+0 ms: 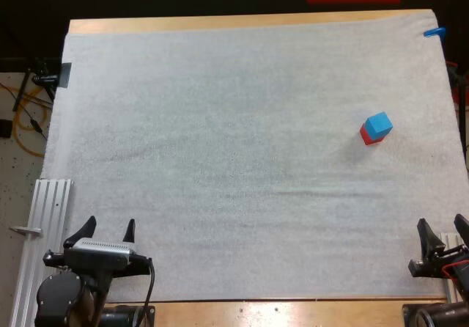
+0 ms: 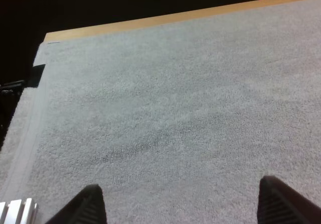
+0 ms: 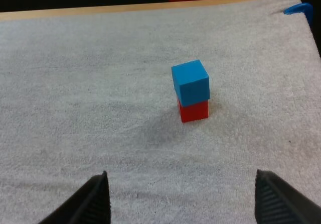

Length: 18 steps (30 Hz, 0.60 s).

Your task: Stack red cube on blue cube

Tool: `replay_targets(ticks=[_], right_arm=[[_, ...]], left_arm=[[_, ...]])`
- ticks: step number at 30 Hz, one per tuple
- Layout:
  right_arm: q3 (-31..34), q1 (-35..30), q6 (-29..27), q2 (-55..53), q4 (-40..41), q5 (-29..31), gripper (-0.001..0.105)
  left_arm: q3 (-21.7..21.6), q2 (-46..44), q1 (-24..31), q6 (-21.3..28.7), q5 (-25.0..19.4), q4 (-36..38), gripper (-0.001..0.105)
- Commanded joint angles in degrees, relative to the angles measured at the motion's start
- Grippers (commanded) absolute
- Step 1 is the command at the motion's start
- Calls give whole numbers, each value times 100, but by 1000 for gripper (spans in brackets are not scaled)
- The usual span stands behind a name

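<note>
A blue cube [image 1: 379, 125] rests on top of a red cube [image 1: 370, 137] on the white mat [image 1: 242, 158], toward the right side. The right wrist view shows the same pair upright, blue cube [image 3: 190, 82] above red cube [image 3: 193, 110], well ahead of my right gripper [image 3: 180, 201]. My right gripper [image 1: 442, 229] stands open at the mat's near right edge, far from the cubes. Open as well, my left gripper [image 1: 104, 227] sits at the near left edge with nothing between its fingers [image 2: 83, 209].
A ribbed metal rail [image 1: 45, 224] lies along the mat's left edge near my left arm. The wooden table edge [image 1: 242, 22] runs along the far side. A dark clamp [image 1: 57, 75] sits at the mat's left edge.
</note>
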Motion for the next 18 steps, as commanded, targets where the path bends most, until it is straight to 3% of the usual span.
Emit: replay_targets(ticks=[1,4,10,15,18], right_arm=[[-10,-9,-19,-237,-45,43,60],[-10,-9,-57,-237,-45,42,60],[-27,-9,-112,-141,-84,42,60],[-324,-9,6,319,-84,30,60],[-595,-9,-25,718,-84,30,60]], left_arm=[[-26,-777,-13,-55,15,-49,63],[-26,-777,-13,-55,15,-49,63],[-86,-630,-88,-55,459,-49,63],[-443,-92,-659,-35,793,-49,63],[-728,330,-1017,288,793,-49,63]])
